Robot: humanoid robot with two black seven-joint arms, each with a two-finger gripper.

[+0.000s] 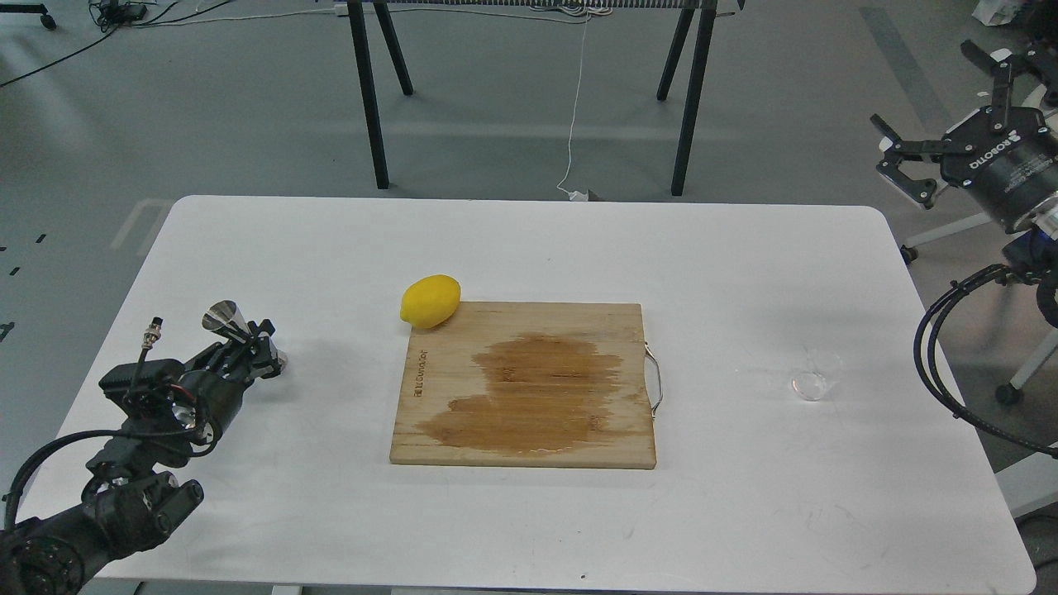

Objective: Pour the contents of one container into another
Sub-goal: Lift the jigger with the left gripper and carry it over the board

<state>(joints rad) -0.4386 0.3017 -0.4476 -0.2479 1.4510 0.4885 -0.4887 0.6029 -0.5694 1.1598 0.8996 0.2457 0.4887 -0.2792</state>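
The steel jigger (221,317) is at the table's left side, tilted with its upper cone leaning to the upper left. My left gripper (252,354) is shut around its waist and lower part, which its fingers mostly hide. The clear cup (814,377) stands upright near the table's right edge, with nothing touching it. My right gripper (924,89) hangs open high beyond the table's right rear corner, well above and behind the cup.
A wooden cutting board (529,384) with a dark wet patch and a metal handle lies mid-table. A lemon (430,301) rests at its rear left corner. The white table (529,248) has black stand legs behind it.
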